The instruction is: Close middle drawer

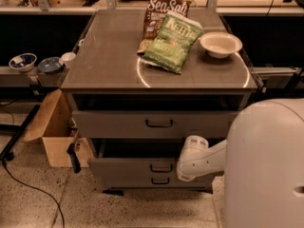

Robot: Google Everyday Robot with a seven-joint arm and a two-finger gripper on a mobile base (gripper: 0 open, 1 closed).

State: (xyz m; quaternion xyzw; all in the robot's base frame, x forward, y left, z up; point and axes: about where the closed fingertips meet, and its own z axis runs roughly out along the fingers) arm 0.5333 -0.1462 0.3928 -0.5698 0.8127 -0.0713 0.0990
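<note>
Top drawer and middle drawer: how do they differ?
The top drawer has a taller front; the middle drawer has a lower one. The pincer is at the middle drawer's right front, not at the top drawer. Both are grey, partly open, with a dark centred handle.

Dim, amber; gripper (183, 174) at middle drawer (124, 167)

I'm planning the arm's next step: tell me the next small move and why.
Probably a straight push inward, toward the cabinet. The middle drawer juts out, with its dark box open behind the front. The end effector appears to be at the right part of that front, beside the handle.
</note>
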